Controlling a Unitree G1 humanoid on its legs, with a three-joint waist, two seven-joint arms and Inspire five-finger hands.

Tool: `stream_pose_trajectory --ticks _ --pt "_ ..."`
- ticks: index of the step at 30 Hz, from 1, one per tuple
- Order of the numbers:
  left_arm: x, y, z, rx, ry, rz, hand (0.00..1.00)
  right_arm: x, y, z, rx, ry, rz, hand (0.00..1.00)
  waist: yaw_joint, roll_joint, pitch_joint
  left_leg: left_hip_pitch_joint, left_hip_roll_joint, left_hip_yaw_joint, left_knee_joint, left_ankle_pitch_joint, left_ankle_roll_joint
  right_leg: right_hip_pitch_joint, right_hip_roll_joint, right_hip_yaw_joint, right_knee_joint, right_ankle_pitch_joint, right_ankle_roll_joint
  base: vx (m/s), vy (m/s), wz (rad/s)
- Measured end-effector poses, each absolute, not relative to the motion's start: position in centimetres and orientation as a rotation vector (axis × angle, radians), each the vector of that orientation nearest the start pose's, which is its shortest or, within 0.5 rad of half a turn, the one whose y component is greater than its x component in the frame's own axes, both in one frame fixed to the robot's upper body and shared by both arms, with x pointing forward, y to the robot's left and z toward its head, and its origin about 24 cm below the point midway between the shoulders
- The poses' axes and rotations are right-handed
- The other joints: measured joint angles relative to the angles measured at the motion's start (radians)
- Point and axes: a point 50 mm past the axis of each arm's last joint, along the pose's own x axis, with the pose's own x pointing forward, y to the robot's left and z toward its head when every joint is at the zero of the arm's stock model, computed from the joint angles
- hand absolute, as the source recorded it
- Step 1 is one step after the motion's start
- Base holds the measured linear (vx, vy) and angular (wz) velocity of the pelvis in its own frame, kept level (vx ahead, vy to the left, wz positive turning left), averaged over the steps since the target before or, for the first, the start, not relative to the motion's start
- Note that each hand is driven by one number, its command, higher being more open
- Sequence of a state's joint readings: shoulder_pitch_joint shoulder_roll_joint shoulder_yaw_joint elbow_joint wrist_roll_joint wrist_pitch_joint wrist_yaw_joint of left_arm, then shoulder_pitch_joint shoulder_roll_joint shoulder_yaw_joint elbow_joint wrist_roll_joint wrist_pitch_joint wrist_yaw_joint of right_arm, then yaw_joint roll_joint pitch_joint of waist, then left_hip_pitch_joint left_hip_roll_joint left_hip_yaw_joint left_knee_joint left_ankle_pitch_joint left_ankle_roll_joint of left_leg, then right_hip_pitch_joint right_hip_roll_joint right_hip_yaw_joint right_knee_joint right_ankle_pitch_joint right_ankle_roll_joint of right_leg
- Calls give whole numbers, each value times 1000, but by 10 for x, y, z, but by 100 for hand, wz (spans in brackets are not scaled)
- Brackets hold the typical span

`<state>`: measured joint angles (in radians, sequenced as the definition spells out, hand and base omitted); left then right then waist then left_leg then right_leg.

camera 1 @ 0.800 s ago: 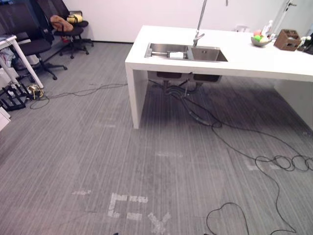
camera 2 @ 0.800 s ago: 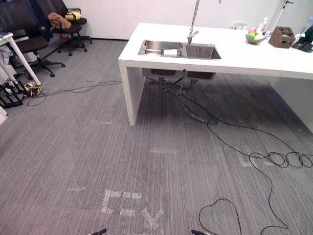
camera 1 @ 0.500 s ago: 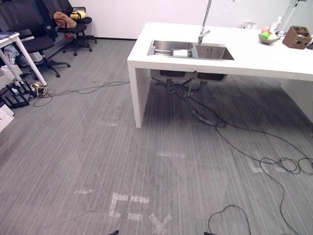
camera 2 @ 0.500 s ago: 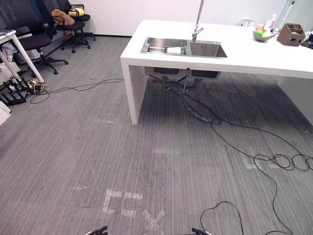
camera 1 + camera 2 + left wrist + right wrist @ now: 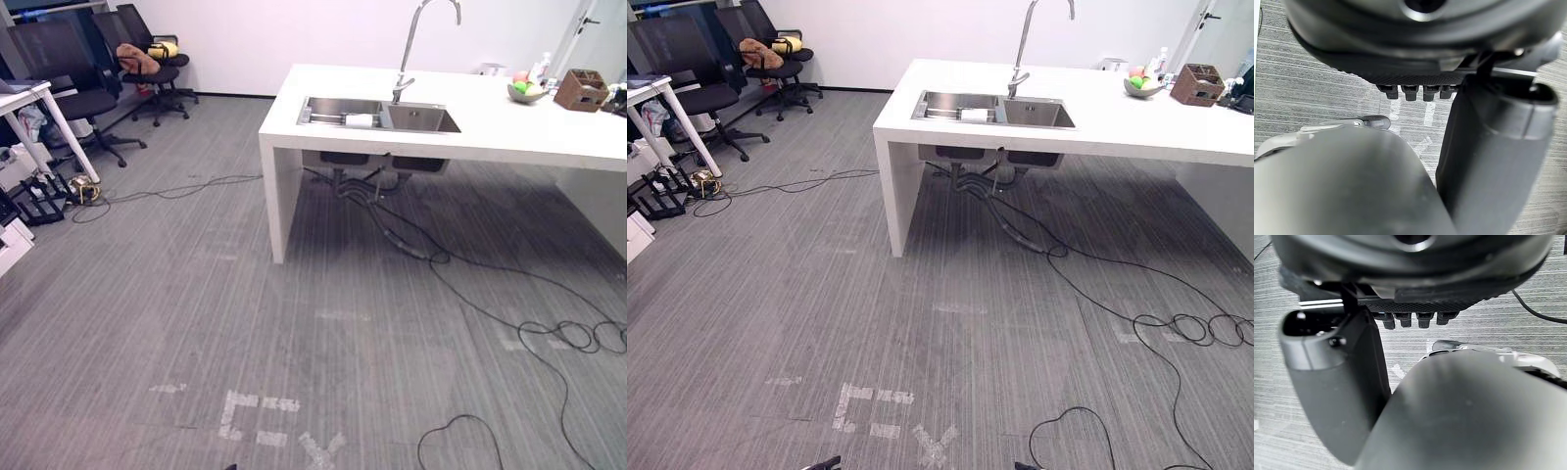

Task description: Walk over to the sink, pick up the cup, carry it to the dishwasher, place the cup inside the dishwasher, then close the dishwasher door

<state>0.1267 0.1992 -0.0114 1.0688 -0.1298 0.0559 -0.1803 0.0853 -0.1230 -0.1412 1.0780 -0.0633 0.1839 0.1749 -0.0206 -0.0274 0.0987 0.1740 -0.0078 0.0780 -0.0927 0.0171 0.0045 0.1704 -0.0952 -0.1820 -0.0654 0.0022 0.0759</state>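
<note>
Grey carpet [image 5: 196, 294] runs across an office room to a white desk [image 5: 549, 137] at the far right. Office chairs [image 5: 69, 59] stand at the far left, and black cables [image 5: 404, 245] trail over the floor from under the desk. A steel sink [image 5: 1043, 116] is set into the desk's left end under a tall faucet [image 5: 411, 44]. A small white thing lying in its left basin looks to be the cup [image 5: 974, 115]. The robot stands well back, so I take this for the walk to the sink. The left hand [image 5: 1400, 54] and right hand [image 5: 1415, 284] hang above the carpet, fingers [image 5: 1409, 92] loose and holding nothing. Next it needs to cross the carpet, mind the cables, and stop close enough to the desk's near edge to reach into that basin.
</note>
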Motion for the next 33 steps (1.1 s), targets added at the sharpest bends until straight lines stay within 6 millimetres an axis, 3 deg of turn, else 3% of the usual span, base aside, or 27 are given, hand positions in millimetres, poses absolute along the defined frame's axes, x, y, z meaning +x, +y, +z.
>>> stream_pose_trajectory --ticks 33 --pt "62 221 -165 -8 1269 120 100 68 -206 -170 37 1382 -60 100 2 -5 5 41 0 5 -1 1 -1 52 1 -2 -18 7 0 -35 -15 0"
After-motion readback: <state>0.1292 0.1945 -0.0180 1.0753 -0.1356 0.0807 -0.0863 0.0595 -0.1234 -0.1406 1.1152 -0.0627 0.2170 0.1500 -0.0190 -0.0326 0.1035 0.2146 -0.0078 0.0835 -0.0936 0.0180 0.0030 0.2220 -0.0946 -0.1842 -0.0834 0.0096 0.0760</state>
